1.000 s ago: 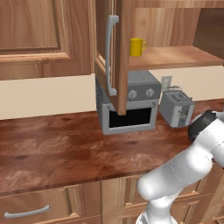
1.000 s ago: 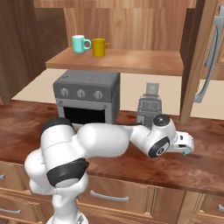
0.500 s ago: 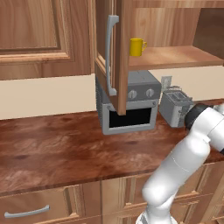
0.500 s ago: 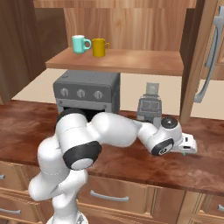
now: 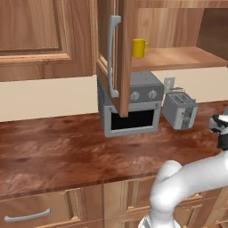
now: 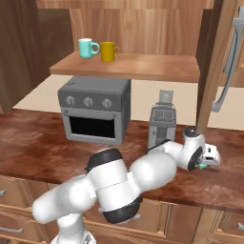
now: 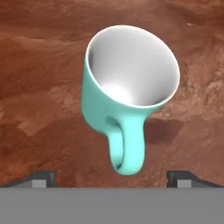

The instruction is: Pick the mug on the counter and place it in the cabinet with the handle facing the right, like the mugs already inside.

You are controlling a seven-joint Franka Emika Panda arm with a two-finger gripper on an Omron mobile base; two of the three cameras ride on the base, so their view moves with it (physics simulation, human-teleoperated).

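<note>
Mug (image 7: 129, 100) sits below my spread gripper (image 7: 112, 176), handle towards me; I'd straddle the rim, lower squarely, then close.

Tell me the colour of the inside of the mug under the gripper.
White, shading to grey, inside the teal mug; the hand view shows it best.

Lighting is even and moderately bright in all views; rendering is sharp, with no blur or edge distortion. The counter (image 5: 67, 151) shows a soft gloss without hard glare. In the hand view, the mug (image 7: 127, 109) casts a dark shadow on the counter just beyond its handle, ahead of the fingertips (image 7: 43, 177), suggesting an overhead source. The mug's white interior shades grey toward one side.
</note>
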